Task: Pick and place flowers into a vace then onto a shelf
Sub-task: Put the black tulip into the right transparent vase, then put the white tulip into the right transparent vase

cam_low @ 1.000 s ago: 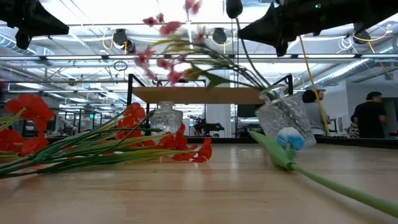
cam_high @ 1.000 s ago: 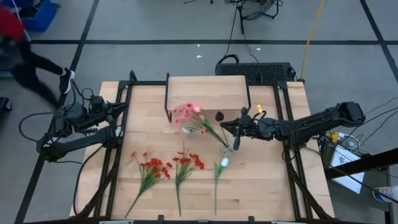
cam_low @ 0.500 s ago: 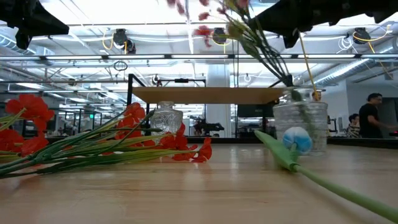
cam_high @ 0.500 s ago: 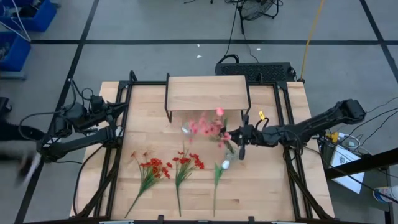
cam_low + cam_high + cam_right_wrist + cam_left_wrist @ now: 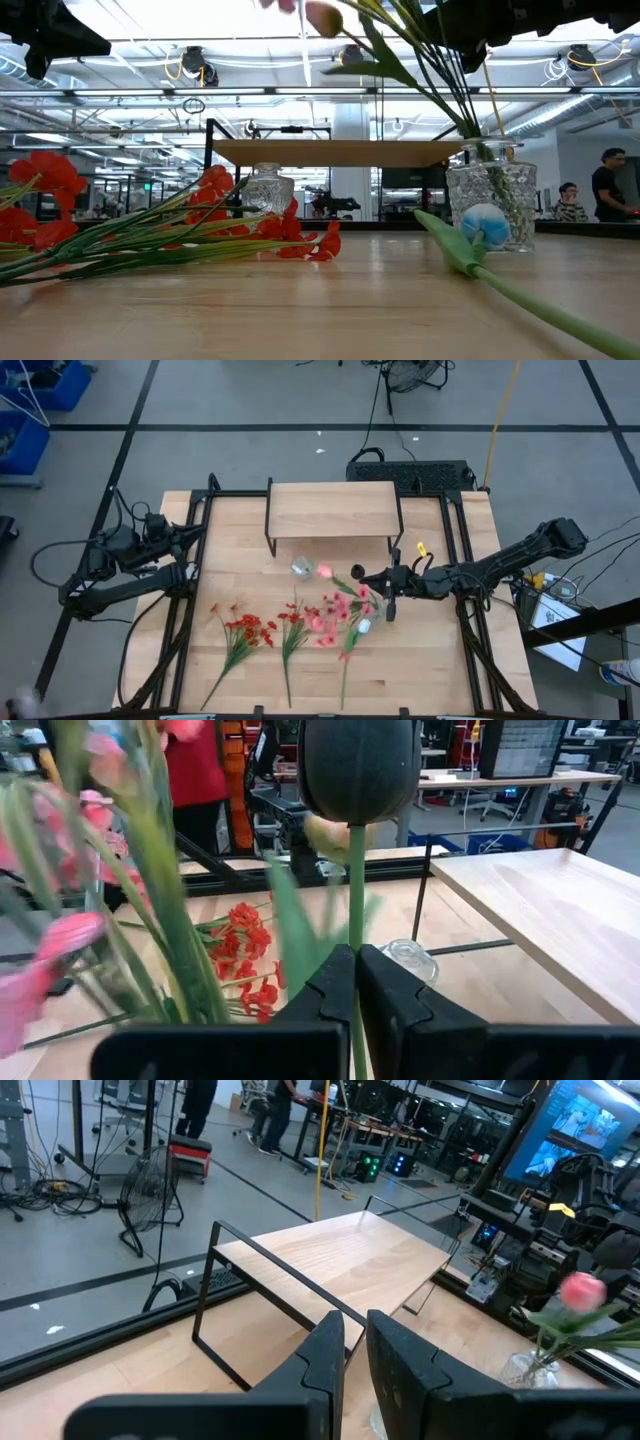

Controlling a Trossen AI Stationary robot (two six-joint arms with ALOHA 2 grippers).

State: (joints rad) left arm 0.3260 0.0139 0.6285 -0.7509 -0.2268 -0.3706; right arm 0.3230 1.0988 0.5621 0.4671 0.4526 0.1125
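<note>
A clear glass vase stands upright near the middle of the wooden table, in front of the shelf, holding a loose bunch of pink flowers that fan out over it. The stems look thin, light and springy; the glass looks heavy, slippery and breakable, best taken low on its body. The right gripper reaches in from the right edge, fingers pinched shut on one green stem. The left gripper waits, nearly closed, near the left edge.
</note>
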